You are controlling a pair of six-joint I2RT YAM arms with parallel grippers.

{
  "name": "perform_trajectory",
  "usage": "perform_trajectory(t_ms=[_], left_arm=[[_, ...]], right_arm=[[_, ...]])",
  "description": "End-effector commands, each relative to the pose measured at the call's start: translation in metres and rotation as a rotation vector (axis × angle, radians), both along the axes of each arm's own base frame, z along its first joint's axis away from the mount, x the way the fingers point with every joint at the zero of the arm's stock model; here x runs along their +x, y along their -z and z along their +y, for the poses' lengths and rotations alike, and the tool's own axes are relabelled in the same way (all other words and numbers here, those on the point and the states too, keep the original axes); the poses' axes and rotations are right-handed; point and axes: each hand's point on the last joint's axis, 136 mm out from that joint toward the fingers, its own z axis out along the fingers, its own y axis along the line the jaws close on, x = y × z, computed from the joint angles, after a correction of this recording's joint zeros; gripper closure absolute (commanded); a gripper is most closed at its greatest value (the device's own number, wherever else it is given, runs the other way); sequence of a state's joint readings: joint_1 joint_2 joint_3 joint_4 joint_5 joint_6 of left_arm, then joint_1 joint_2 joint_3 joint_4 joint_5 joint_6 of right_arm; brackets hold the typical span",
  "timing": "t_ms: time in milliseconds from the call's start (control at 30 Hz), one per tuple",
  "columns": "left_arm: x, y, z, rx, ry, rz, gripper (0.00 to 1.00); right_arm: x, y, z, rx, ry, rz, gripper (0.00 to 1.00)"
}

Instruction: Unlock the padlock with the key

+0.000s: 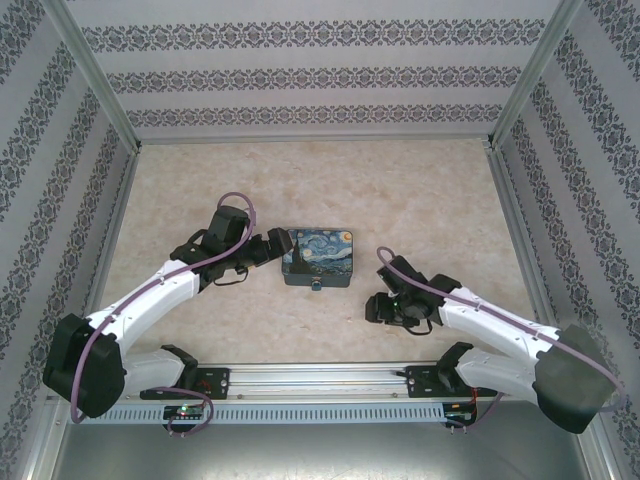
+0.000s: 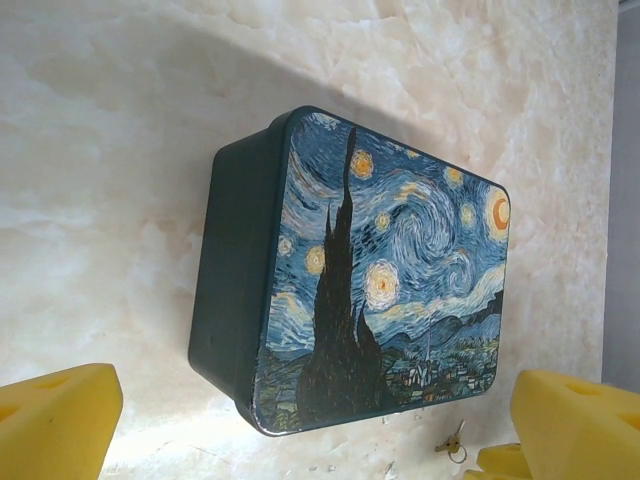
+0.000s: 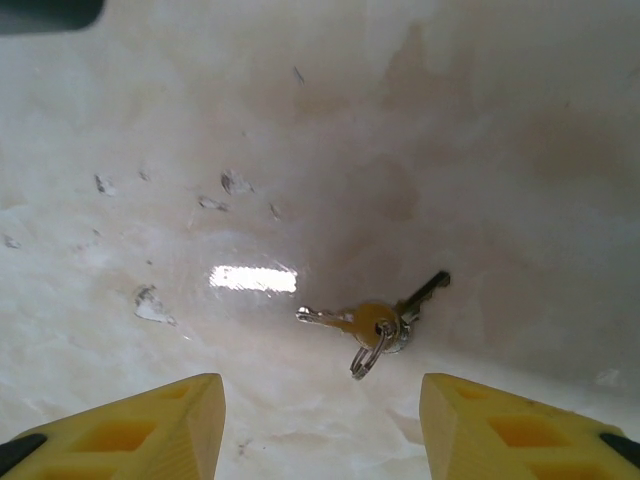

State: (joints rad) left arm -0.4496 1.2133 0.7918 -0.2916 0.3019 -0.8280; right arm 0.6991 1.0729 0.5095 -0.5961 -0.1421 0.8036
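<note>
- Big picture first: papered walls (image 1: 300, 75) in patterned stripes on three sides, metal posts (image 1: 92, 75) at the corners; the arms work well inside them
- Down to the surface (image 1: 420, 190): pale, marbled, glossy; a glare patch (image 3: 253, 278) and some flakes (image 3: 235, 182) lie near the keys, so judge by shape, not shine
- The painted box (image 1: 318, 256) sits mid-surface; the left end effector (image 1: 272, 246) gapes wide just beside its left side, gripping nothing; I'd have it steady the box later
- The right end effector (image 3: 320, 428) hovers over the keys, pads (image 3: 520, 430) moderately apart, empty; this looks like the pick-up; come straight down, centre the key's head, close gently so thin metal doesn't skid
- The padlock (image 1: 318, 286): a blue speck at the box's near face
- The key (image 3: 425, 293): dark-silvery, flat on the surface, sharing a ring (image 3: 368, 355) with a brassy key (image 3: 340, 320); apart from the padlock
</note>
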Motion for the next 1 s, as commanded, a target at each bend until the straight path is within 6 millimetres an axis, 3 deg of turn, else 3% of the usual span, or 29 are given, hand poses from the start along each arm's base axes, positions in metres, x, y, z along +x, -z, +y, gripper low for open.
perform_trajectory(t_ms=[0, 667, 833, 967], left_arm=[[0.004, -0.005, 0.004, 0.028, -0.006, -0.006, 0.00], [0.007, 0.000, 0.003, 0.022, -0.020, 0.006, 0.00], [0.007, 0.001, 0.002, 0.024, -0.018, 0.008, 0.00], [0.007, 0.000, 0.001, 0.018, -0.014, 0.008, 0.00]], right_arm=[[-0.004, 0.007, 0.003, 0.010, 0.027, 0.009, 0.45], [0.016, 0.008, 0.038, 0.066, -0.020, 0.000, 0.45], [0.013, -0.003, 0.048, 0.106, -0.063, 0.013, 0.45], [0.008, -0.018, 0.041, 0.101, -0.087, -0.012, 0.45]])
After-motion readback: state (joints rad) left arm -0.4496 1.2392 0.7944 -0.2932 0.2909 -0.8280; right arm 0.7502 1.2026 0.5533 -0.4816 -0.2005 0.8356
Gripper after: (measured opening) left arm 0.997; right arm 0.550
